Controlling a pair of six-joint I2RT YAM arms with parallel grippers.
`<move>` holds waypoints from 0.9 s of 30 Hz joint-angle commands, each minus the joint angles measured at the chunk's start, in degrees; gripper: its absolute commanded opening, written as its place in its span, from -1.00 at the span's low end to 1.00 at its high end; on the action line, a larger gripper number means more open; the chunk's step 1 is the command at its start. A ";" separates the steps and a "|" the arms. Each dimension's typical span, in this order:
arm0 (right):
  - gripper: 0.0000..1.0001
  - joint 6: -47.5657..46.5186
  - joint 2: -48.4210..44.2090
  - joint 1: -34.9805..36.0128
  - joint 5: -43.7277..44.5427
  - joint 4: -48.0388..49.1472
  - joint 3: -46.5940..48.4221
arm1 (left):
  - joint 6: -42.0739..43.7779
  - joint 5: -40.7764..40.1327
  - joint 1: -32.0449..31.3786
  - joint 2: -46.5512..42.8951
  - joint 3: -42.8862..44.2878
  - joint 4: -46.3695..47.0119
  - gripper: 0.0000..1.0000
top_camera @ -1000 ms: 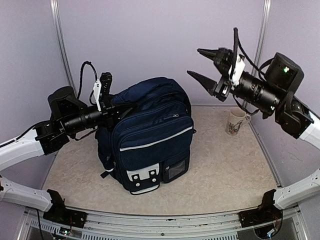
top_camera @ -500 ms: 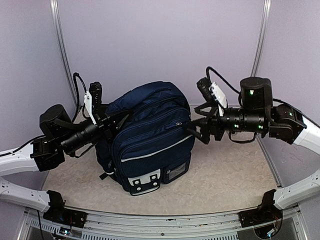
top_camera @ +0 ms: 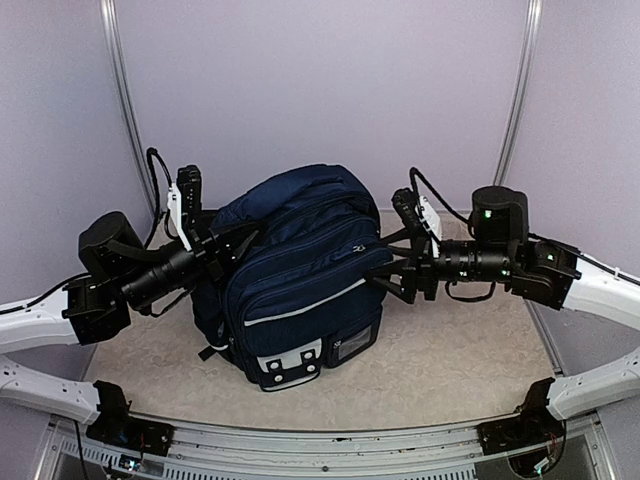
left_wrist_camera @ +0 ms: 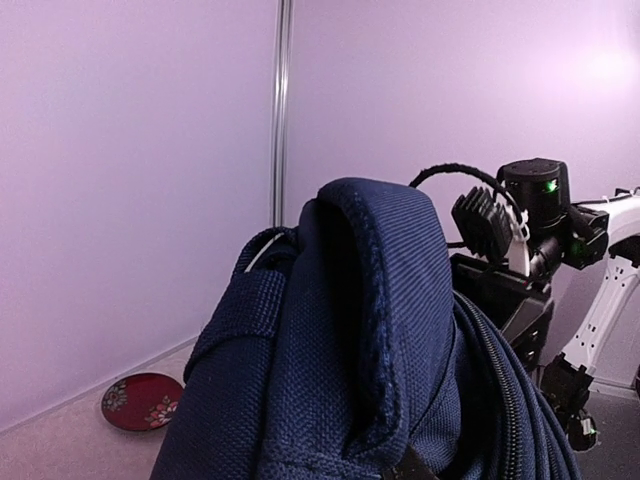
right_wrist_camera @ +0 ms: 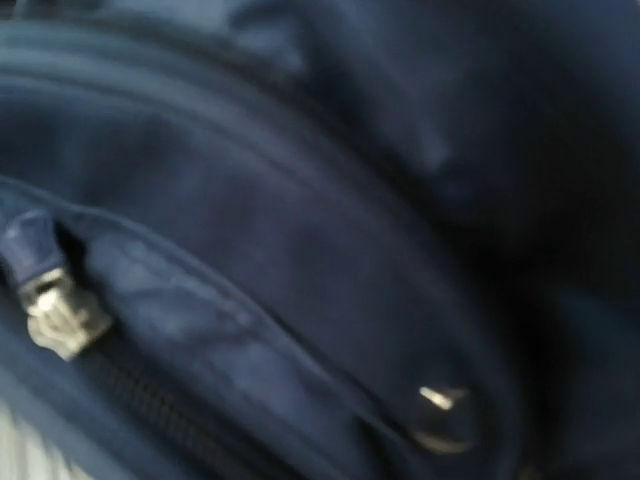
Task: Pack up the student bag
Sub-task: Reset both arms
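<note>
The backpack (top_camera: 300,270) is clamped by the left jaws; the right jaws are closing, the zip (right_wrist_camera: 60,315) lying at nine o'clock

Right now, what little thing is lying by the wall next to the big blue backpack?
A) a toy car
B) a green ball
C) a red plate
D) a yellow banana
C: the left wrist view shows a small red plate with flower patterns lying flat on the table near the wall, just beside the blue backpack.
</note>
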 commanded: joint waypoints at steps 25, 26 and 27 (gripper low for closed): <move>-1.00 -45.68 19.40 -23.70 -33.60 -1.64 32.57 | 11.23 27.39 -3.39 0.37 14.38 -17.54 0.82; -1.00 -47.82 20.40 -23.71 -34.05 -5.22 35.62 | 12.09 27.81 -3.36 0.29 16.39 -20.52 0.93; -1.00 -49.74 21.24 -23.71 -34.72 -8.31 37.37 | 12.75 28.28 -3.35 0.39 18.36 -23.54 0.97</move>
